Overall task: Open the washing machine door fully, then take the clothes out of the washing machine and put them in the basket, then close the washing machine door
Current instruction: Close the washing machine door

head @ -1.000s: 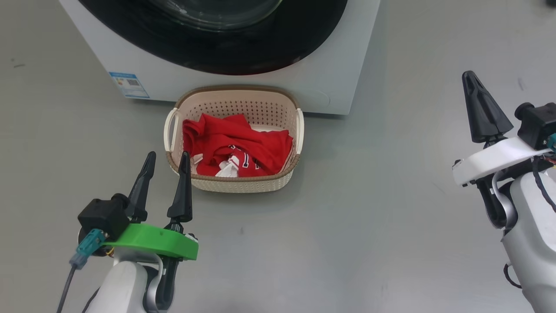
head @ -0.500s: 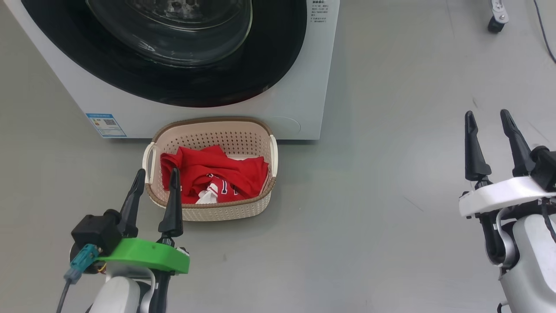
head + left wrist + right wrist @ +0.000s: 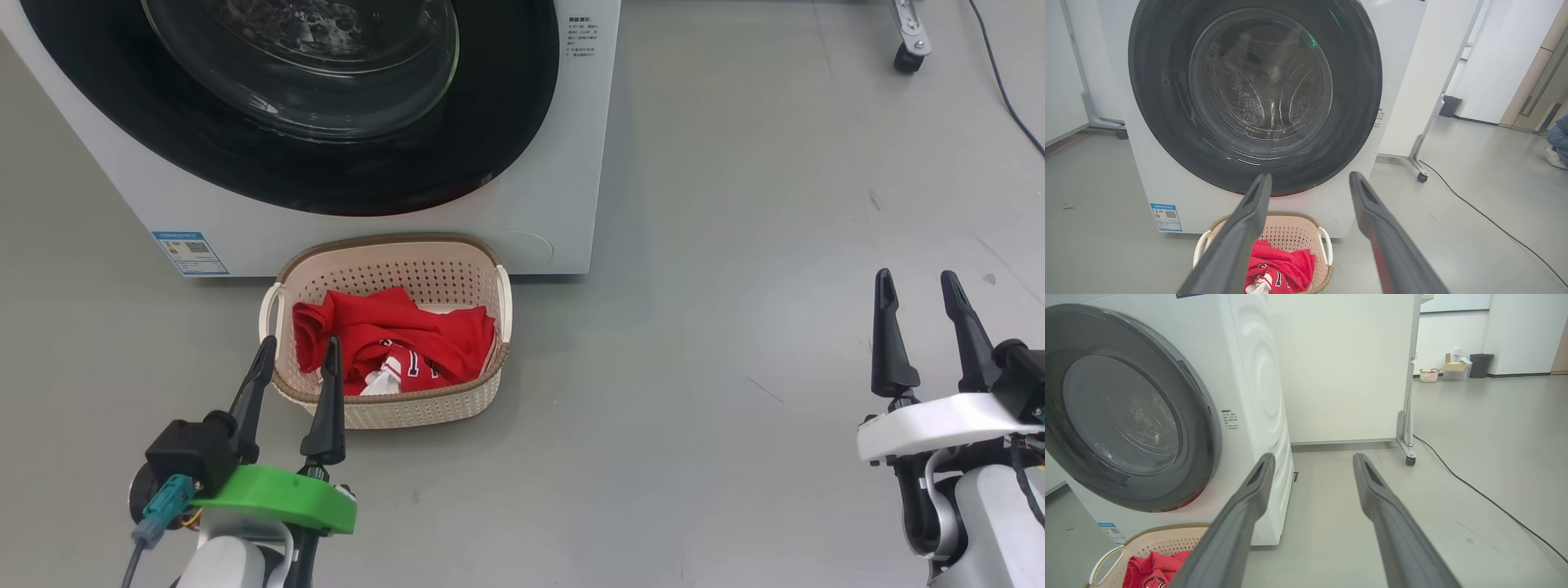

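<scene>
Left pincer (image 3: pixel 300 341): released, fingers spread, nothing between them, with the tips by the basket's near left corner.
Right pincer (image 3: pixel 914 278): released too and empty, well apart to the right over bare floor (image 3: pixel 735 327).
Nearer arm: left, clearly.
Basket (image 3: pixel 384 242): on the floor just in front of the washing machine (image 3: pixel 571 163); touching or not, I can't tell. Its long axis runs along the machine's front.
Basket contents: the clothes (image 3: pixel 392 347), a red heap, all inside the rim.
Washing machine door (image 3: pixel 506 122): looks flush with the front, so shut; the drum behind the glass looks bare.
Verdict: all three steps look done — no further reach seems needed.
</scene>
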Available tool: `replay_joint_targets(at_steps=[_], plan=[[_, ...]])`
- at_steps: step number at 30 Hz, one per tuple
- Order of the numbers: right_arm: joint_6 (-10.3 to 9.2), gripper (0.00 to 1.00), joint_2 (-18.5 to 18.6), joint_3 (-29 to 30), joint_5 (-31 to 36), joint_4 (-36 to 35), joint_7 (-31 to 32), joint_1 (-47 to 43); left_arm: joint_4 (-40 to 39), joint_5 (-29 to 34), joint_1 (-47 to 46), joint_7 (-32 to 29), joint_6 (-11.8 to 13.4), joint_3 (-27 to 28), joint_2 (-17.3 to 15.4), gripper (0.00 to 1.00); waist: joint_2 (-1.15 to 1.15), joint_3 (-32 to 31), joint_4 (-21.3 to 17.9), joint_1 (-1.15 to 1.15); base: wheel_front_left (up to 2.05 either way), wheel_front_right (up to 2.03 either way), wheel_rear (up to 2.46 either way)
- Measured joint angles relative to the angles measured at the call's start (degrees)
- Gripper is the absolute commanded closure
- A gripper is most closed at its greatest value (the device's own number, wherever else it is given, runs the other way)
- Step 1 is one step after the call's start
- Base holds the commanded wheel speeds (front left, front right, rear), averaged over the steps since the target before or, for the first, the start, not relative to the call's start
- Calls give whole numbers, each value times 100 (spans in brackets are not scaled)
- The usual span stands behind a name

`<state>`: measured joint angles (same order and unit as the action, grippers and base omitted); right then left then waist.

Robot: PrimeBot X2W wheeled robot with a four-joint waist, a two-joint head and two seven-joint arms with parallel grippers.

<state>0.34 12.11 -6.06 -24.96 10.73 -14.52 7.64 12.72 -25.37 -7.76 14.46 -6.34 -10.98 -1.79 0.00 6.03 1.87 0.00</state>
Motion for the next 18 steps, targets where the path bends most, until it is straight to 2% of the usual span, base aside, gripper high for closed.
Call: replay_joint_targets(at_steps=[18], plan=[[68, 0, -182, 224, 334, -286, 0, -407, 44, -122, 81, 0, -8, -48, -4, 0, 0, -104, -28, 0, 0, 0, 0]])
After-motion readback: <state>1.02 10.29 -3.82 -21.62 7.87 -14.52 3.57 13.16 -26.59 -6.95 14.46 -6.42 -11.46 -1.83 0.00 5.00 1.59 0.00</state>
